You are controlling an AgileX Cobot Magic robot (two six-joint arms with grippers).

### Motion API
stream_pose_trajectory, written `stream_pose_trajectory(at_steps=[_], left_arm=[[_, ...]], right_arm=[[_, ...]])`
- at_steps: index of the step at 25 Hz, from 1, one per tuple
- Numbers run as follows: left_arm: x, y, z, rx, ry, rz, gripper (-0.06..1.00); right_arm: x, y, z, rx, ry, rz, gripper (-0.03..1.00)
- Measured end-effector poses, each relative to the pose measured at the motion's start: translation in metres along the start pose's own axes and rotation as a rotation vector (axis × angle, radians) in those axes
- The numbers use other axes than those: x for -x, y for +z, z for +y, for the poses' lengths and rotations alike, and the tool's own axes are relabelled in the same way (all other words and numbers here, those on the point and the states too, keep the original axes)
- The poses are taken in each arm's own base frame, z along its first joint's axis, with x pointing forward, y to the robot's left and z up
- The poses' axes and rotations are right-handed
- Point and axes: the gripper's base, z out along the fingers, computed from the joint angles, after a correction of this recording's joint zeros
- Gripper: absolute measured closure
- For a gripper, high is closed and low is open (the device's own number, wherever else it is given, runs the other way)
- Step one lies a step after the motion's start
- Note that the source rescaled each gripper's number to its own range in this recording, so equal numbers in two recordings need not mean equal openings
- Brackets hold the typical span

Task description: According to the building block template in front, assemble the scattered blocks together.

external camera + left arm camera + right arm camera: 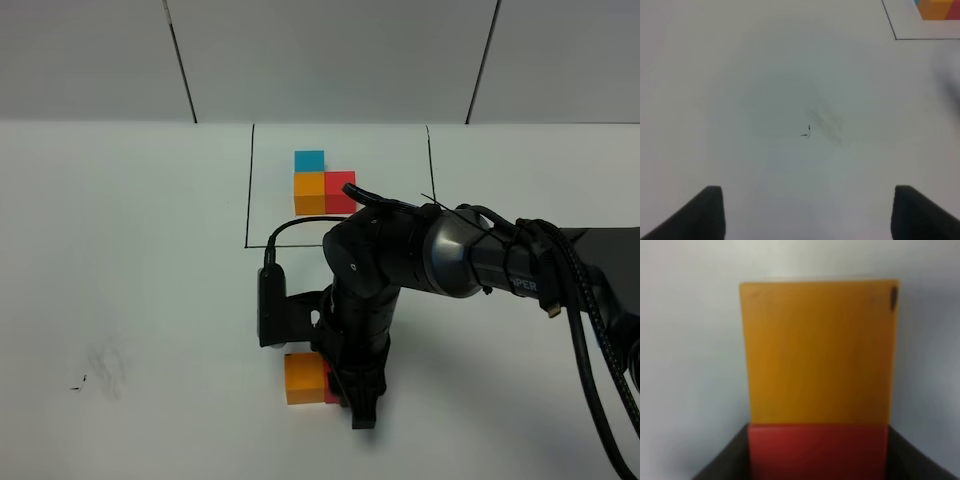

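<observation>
My right gripper (345,398) pinches the red block (331,392), which touches the orange block (305,378) at orange's 3 o'clock, matching the template (322,183) well apart at 12 o'clock. I judge 1 cube remains, due at orange's 12 o'clock, but I cannot see the light blue block. My left gripper (807,215) hangs spread and holds nothing.

Cubes, five in view: three joined in the building block template (322,183) (one light blue, one orange, one red) and two loose on the desk (120,300), namely one orange cube (305,379) and one red cube (817,450); black outline (248,190), one; robot arm (440,255), one; smudge (826,121), one.
</observation>
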Motion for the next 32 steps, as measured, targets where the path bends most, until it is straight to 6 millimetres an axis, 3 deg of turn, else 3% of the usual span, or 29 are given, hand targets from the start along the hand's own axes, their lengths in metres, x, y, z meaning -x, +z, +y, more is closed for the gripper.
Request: stream_pose_trajectory(at_steps=[5, 8, 14, 18, 23, 28, 32], left_arm=[[0.000, 0.000, 0.000, 0.000, 0.000, 0.000, 0.44], [0.000, 0.000, 0.000, 0.000, 0.000, 0.000, 0.44], [0.000, 0.000, 0.000, 0.000, 0.001, 0.000, 0.44], [0.000, 0.000, 0.000, 0.000, 0.001, 0.000, 0.44], [0.000, 0.000, 0.000, 0.000, 0.001, 0.000, 0.44], [0.000, 0.000, 0.000, 0.000, 0.002, 0.000, 0.44], [0.000, 0.000, 0.000, 0.000, 0.002, 0.000, 0.44]], right_arm=[[-0.003, -0.003, 0.000, -0.004, 0.049, 0.028, 0.28], [-0.005, -0.018, 0.001, -0.020, 0.122, 0.042, 0.11], [-0.022, -0.078, 0.002, -0.096, 0.414, 0.006, 0.06], [-0.068, -0.126, -0.004, -0.225, 0.781, -0.047, 0.07], [-0.143, -0.162, -0.007, -0.416, 1.198, -0.083, 0.07], [-0.204, -0.171, -0.014, -0.506, 1.469, -0.084, 0.09], [-0.244, -0.163, -0.025, -0.520, 1.574, -0.046, 0.11]])
